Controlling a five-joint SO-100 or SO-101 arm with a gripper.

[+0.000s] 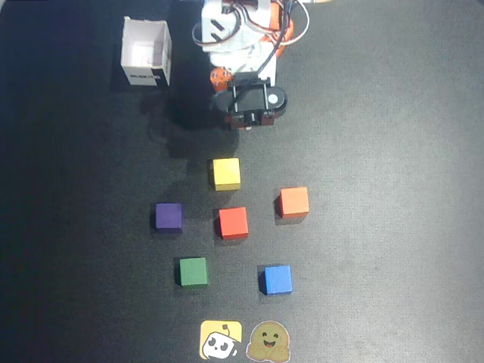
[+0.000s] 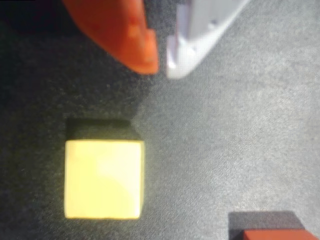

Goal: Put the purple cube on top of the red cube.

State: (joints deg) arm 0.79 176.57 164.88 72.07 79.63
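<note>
The purple cube [image 1: 169, 216] rests on the dark mat, left of centre in the overhead view. To its right, a small gap away, stands the red cube [image 1: 233, 223]; the orange cube's top edge shows at the bottom right of the wrist view [image 2: 272, 234]. My gripper [image 1: 243, 125] hangs near the arm's base at the back, well short of both cubes. In the wrist view the gripper [image 2: 162, 65] has its orange and white fingers almost together, shut with nothing between them. The purple cube is out of the wrist view.
A yellow cube [image 1: 225, 173] lies closest to the gripper, just below the fingertips in the wrist view [image 2: 103, 179]. An orange cube [image 1: 293, 203], a green cube [image 1: 193, 271] and a blue cube [image 1: 277, 279] surround the red one. An open white box [image 1: 146, 53] stands back left.
</note>
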